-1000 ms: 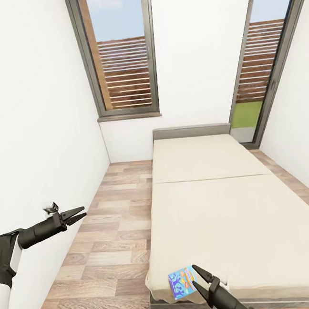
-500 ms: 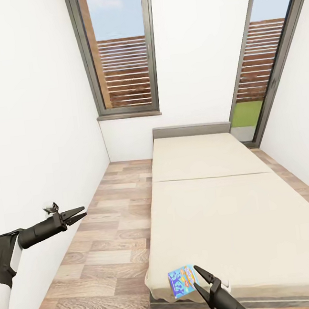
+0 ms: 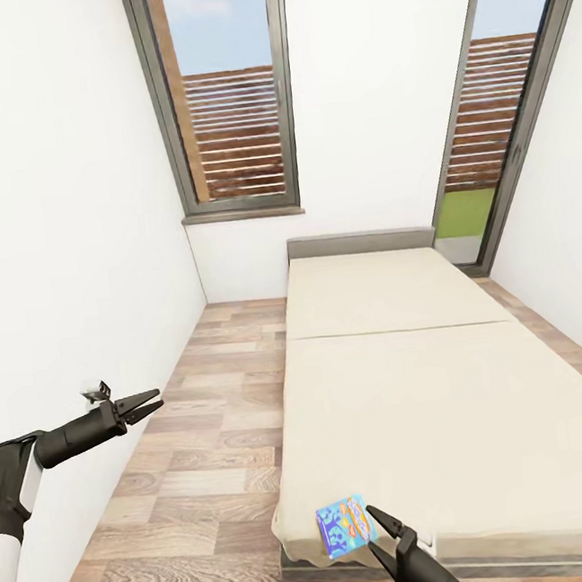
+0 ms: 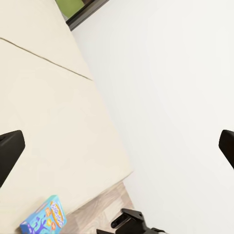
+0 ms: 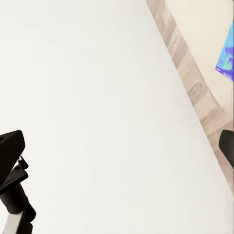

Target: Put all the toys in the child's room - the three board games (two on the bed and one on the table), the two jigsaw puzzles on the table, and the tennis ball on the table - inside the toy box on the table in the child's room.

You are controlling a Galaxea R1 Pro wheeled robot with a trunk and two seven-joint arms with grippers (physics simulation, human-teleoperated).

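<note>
A light blue board game [image 3: 343, 528] with cartoon art lies flat on the near left corner of the bed [image 3: 430, 402], a cream mattress on a grey frame. My right gripper [image 3: 370, 528] hovers open just right of this box, fingers pointing toward it and not touching. My left gripper [image 3: 159, 399] hangs open over the wood floor beside the white wall, well left of the bed. The left wrist view takes in the board game [image 4: 45, 220] at the mattress corner, while in the right wrist view the board game [image 5: 226, 54] shows at the frame's edge.
A narrow strip of wood-plank floor [image 3: 193, 465] runs between the white left wall [image 3: 62, 263] and the bed. A tall window [image 3: 228, 99] stands behind the headboard, and a glass door [image 3: 489, 124] at the far right.
The whole view has shifted slightly, with the bed sitting a little higher in the picture. My right gripper shows a bit lower beside the board game. The left arm holds its place.
</note>
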